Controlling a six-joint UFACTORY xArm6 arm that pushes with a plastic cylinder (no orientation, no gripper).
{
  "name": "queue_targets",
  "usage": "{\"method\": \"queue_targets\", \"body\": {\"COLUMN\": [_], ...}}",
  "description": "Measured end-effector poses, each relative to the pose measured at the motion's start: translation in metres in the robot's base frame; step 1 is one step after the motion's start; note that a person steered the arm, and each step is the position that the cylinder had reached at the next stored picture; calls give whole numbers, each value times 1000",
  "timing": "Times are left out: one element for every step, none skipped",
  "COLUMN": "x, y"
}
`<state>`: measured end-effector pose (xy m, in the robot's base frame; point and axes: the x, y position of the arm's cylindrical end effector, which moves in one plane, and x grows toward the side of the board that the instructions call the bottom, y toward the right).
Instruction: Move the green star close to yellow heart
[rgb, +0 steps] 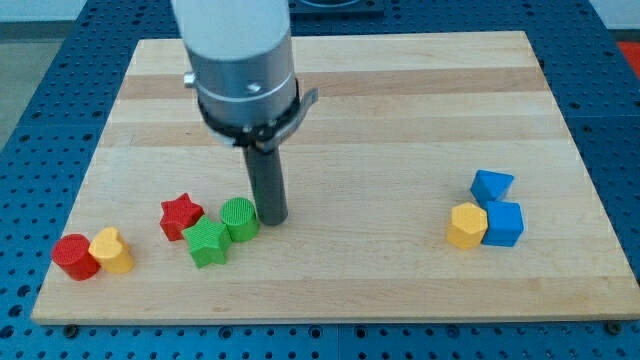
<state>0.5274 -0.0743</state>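
Observation:
The green star (208, 243) lies near the board's bottom left, touching a green cylinder (240, 218) on its upper right. The yellow heart (112, 250) sits further left, against a red cylinder (75, 257). My tip (274, 218) rests on the board just right of the green cylinder, touching or nearly touching it, and up-right of the green star. A red star (181, 216) lies just up-left of the green star, between it and the heart.
At the right side a yellow hexagon (467, 225), a blue cube (503, 224) and a blue triangular block (492, 186) cluster together. The wooden board (400, 90) ends close below the left blocks.

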Motion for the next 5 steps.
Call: {"method": "queue_targets", "body": {"x": [39, 47, 47, 47, 47], "y": [-29, -49, -70, -85, -95]}}
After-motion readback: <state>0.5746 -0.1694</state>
